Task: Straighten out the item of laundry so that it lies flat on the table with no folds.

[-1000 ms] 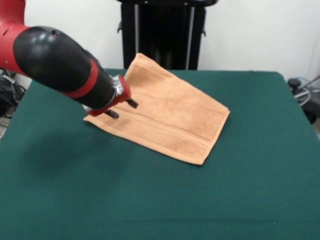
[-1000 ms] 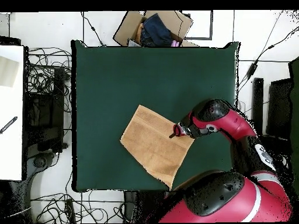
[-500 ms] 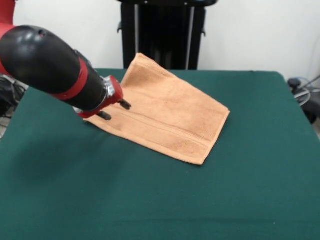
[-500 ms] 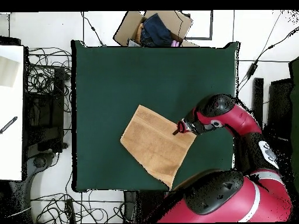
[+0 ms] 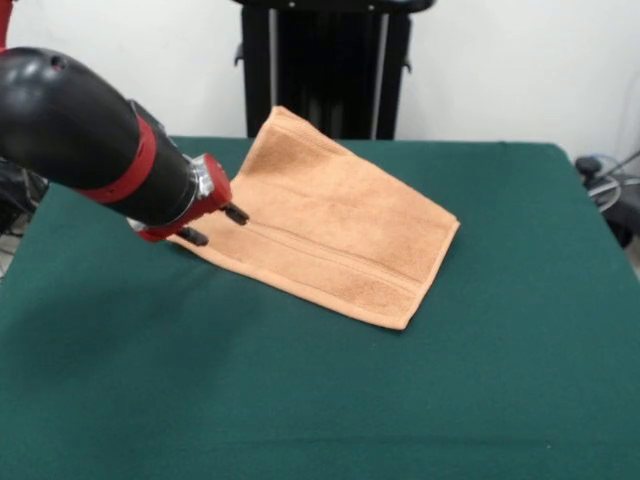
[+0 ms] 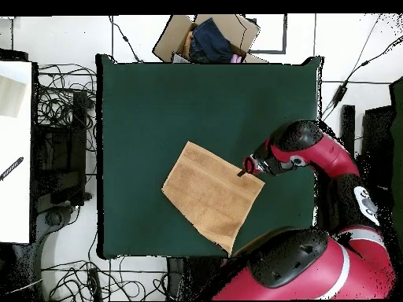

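Observation:
The item of laundry (image 5: 335, 225) is a light orange-tan towel, spread as a slanted rectangle on the dark green table (image 5: 300, 400), with band stripes along its near side. Its far corner reaches the table's far edge. In the overhead view the towel (image 6: 211, 195) lies midway across the table, towards the bottom edge. My gripper (image 5: 215, 226) hovers at the towel's left corner, open, both dark fingertips apart with nothing between them. From overhead the gripper (image 6: 242, 171) sits at the towel's right corner.
A black stand (image 5: 325, 60) rises behind the table's far edge. An open cardboard box (image 6: 208, 35) with dark clothes sits beyond the table's top edge in the overhead view. Cables (image 6: 67, 102) and a white surface (image 6: 16, 149) lie off to the left.
My gripper has drawn back leftwards in the front view, from over the towel's left part to its corner edge. The towel has not moved.

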You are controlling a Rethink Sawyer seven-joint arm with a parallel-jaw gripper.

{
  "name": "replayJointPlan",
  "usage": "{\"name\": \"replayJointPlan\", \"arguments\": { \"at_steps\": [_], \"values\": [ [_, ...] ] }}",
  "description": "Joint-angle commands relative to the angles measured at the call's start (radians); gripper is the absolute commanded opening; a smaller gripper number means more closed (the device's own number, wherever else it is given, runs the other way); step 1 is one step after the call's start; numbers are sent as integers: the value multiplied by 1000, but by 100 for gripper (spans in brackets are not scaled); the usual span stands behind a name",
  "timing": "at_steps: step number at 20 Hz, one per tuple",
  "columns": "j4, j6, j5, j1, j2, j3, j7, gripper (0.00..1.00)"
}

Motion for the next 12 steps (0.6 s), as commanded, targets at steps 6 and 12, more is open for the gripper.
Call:
{"name": "replayJointPlan", "arguments": {
  "at_steps": [6,12],
  "values": [
    [-82,91,-66,-7,66,27,29,100],
    [-60,70,-80,-13,59,21,5,100]
  ]
}}
